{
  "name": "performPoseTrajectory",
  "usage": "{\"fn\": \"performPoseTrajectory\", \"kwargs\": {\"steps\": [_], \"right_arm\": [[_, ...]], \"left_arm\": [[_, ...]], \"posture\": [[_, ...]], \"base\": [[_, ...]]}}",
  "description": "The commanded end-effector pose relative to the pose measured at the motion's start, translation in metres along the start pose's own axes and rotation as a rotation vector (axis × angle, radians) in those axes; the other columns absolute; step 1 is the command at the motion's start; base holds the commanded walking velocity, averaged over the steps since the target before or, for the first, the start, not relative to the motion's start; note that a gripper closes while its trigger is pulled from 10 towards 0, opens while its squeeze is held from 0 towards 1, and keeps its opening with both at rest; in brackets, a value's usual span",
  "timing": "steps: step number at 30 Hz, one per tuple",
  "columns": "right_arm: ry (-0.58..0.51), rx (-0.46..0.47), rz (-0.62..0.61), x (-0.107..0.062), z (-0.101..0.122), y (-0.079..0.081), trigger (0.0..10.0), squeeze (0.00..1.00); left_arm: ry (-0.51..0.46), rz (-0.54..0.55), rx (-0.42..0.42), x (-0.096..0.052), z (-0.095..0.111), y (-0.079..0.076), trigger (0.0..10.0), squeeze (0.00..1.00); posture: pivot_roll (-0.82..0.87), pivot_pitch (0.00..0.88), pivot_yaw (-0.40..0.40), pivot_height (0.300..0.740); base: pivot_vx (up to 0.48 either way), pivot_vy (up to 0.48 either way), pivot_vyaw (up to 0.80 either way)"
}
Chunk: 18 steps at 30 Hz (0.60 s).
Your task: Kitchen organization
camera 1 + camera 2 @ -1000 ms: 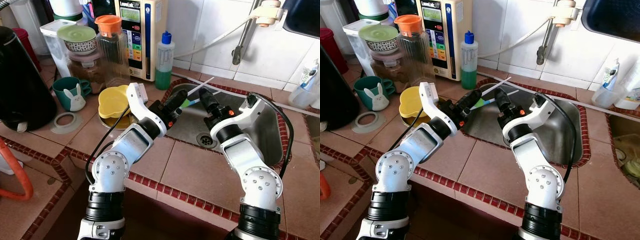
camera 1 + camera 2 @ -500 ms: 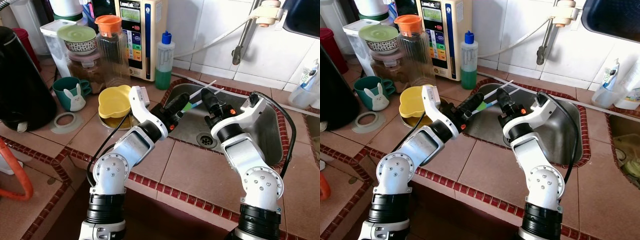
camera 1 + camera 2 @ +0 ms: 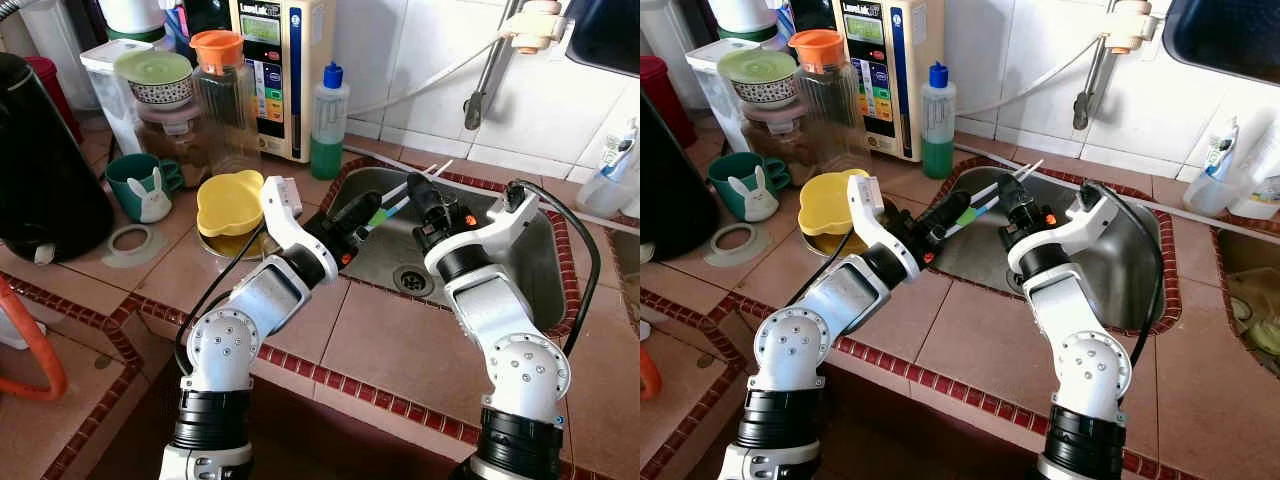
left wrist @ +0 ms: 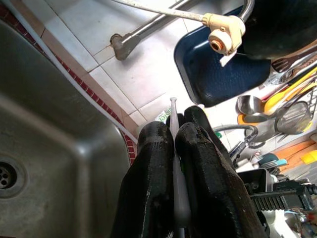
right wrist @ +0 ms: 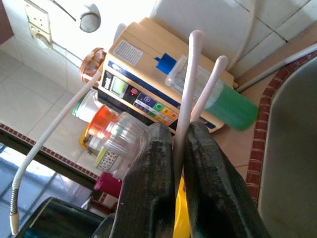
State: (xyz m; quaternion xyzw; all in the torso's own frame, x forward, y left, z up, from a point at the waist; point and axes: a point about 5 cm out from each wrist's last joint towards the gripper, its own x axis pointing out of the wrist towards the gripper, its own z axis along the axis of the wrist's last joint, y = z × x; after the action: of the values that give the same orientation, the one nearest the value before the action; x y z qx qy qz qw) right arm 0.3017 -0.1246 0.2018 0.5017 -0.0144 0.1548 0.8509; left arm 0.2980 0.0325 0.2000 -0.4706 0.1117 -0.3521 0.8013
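Two thin white sticks (image 3: 1025,170), seemingly utensil handles with a green and blue part (image 3: 970,211) lower down, are held over the far left corner of the steel sink (image 3: 1110,262); the left gripper (image 3: 958,205) pinches one, its black fingers (image 4: 158,183) pressed tight on the shaft, and the right gripper (image 3: 1017,192) pinches a stick too, with the second running just beside it; I judge both arms meet there to pass the pair across or steady it before setting it away. The right wrist view shows the two white tips (image 5: 205,67) splayed apart, which the head views barely resolve; the head views place the yellow bowl (image 3: 227,203) and green soap bottle (image 3: 327,122) on the tiled counter nearby.
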Motion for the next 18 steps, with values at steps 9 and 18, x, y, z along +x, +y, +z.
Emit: {"fn": "performPoseTrajectory", "kwargs": {"steps": [9, 18], "right_arm": [[0.037, -0.022, -0.054, -0.0036, -0.0072, -0.0079, 10.0, 0.00], [0.039, -0.029, -0.054, -0.0039, -0.0070, -0.0081, 10.0, 0.00]], "left_arm": [[0.006, -0.088, -0.008, 0.0104, -0.0073, -0.0221, 10.0, 0.00], [0.005, -0.101, -0.004, 0.0102, -0.0067, -0.0243, 10.0, 1.00]], "posture": [[0.05, 0.000, 0.003, 0.740], [0.05, 0.000, 0.004, 0.740]], "base": [[0.000, 0.000, 0.00], [0.000, 0.000, 0.00]]}}
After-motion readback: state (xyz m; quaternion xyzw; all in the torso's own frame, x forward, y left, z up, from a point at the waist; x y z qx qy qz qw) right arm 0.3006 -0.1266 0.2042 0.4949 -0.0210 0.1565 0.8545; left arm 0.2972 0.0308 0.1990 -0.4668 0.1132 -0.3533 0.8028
